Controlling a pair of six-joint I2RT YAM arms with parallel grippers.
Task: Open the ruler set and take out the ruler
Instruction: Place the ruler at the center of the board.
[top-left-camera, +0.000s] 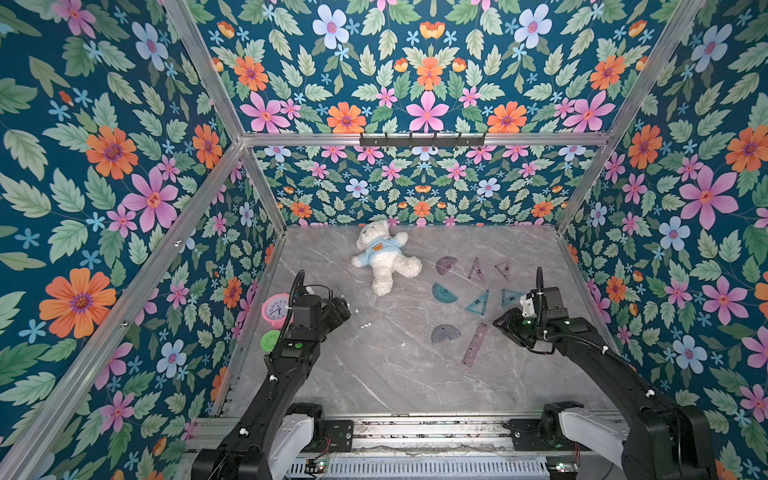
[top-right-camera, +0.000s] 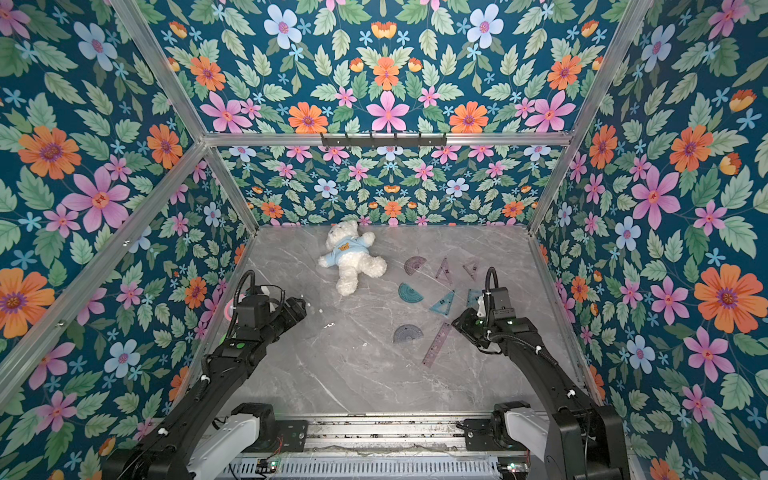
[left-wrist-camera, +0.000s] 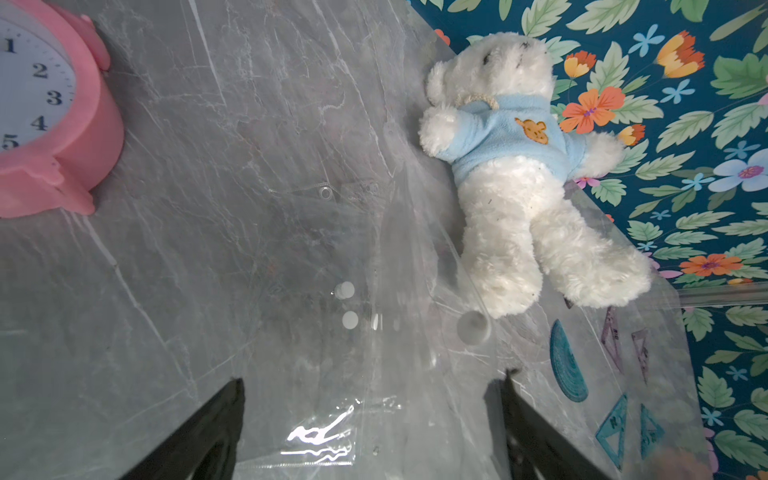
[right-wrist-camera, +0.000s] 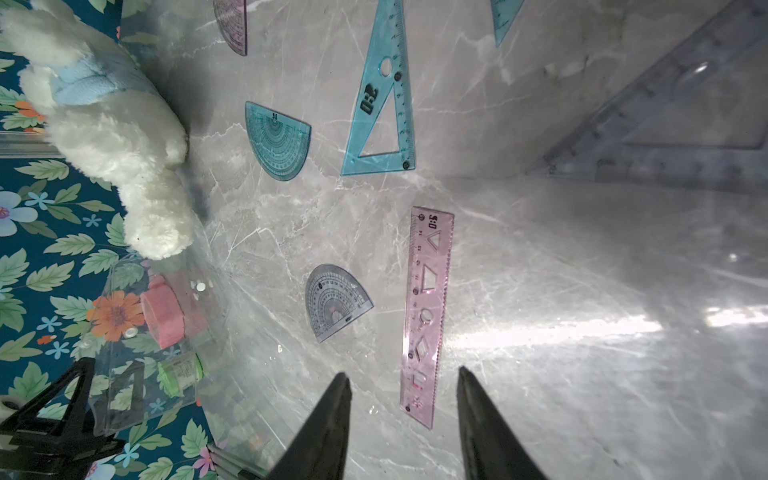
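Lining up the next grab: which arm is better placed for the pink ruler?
Right, I'd say. The right gripper hangs open with the pink ruler just ahead of it; the left gripper faces the clear pouch.

The work area is an enclosure with three sides: left wall (top-left-camera: 104, 187), rear wall (top-left-camera: 428, 83) and right wall (top-left-camera: 706, 187). All three carry the same print, a dark teal ground with pink, orange and pale blue flowers and green leaves. An aluminium frame (top-left-camera: 199, 70) runs up both rear corners, and a crossbar (top-left-camera: 291, 139) spans the rear wall partway up. A black hook rail (top-left-camera: 422, 140) is fixed at the middle of the crossbar. The base of the enclosure is a grey marble-patterned tabletop (top-left-camera: 374, 386) with white veins. In the right wrist view, a bright band of reflected light (right-wrist-camera: 540, 332) lies across this surface.
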